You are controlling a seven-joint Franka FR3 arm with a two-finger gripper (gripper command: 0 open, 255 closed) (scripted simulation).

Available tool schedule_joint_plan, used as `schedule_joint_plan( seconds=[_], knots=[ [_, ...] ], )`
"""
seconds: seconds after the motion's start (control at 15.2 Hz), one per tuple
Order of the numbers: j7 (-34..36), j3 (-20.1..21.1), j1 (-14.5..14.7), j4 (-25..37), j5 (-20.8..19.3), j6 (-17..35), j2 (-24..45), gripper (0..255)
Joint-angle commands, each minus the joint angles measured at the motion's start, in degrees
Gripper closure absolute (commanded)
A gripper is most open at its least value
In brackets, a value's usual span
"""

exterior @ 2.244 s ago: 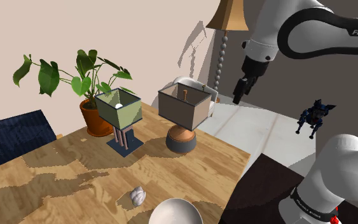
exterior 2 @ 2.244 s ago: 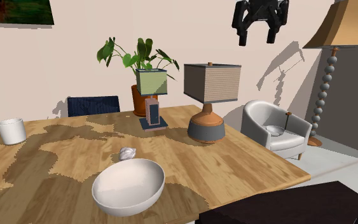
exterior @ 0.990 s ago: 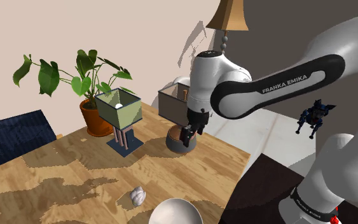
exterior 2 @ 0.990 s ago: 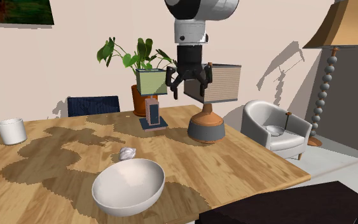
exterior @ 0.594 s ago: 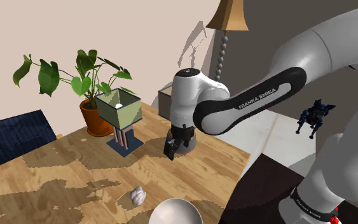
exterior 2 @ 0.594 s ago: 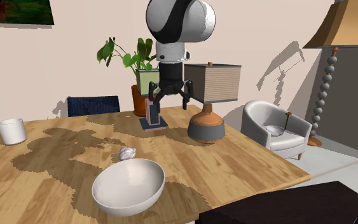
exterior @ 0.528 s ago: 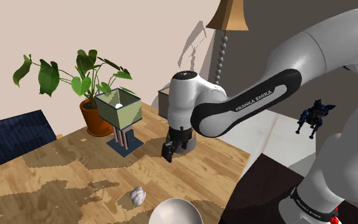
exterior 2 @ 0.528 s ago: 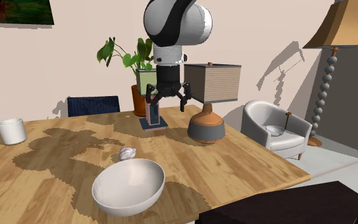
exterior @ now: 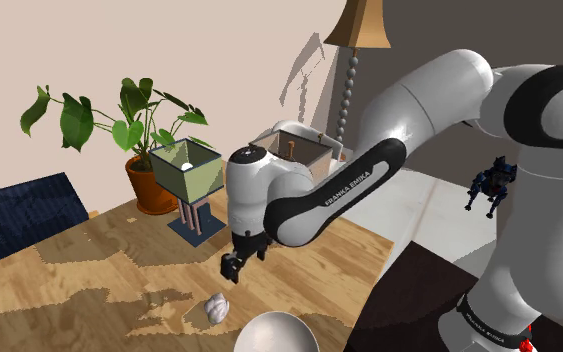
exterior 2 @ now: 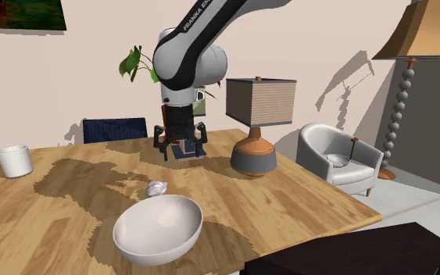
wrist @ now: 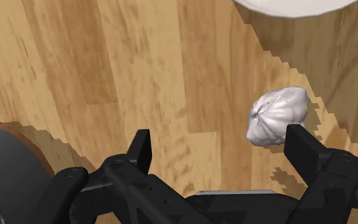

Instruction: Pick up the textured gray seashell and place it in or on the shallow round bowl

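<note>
Gripper [exterior: 231, 266] had dropped from beside the lamp [exterior 2: 253, 155] to low over the table [exterior 2: 304, 195], fingers spread apart, nothing between them. Seashell [wrist: 276, 114] lay on the wood just beside one fingertip, outside the gap and near the bowl [exterior 2: 158, 226]; its long axis ran slantwise, ribs converging at the end nearer the gap, broad end toward the bowl. Bowl was cut off at the frame edge in wrist and shoulder views.
</note>
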Motion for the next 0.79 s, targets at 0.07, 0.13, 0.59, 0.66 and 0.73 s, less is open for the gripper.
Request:
schedule_joint_plan(
  seconds=[0.07, 0.13, 0.59, 0.66, 0.73],
  knots=[
    [3.04, -0.91, 3.06, 5.57, -2.74, 0.40, 6.90, 0],
    [3.76, -1.26, 4.06, 7.59, -3.41, 0.34, 9.10, 0],
    [6.36, -3.27, 9.16, 18.38, -6.07, 0.24, 20.54, 0],
    [6.48, -3.46, 9.31, 18.44, -6.29, 0.70, 21.07, 0],
    [6.61, -3.66, 9.46, 18.51, -6.51, 1.16, 21.61, 0]
  ],
)
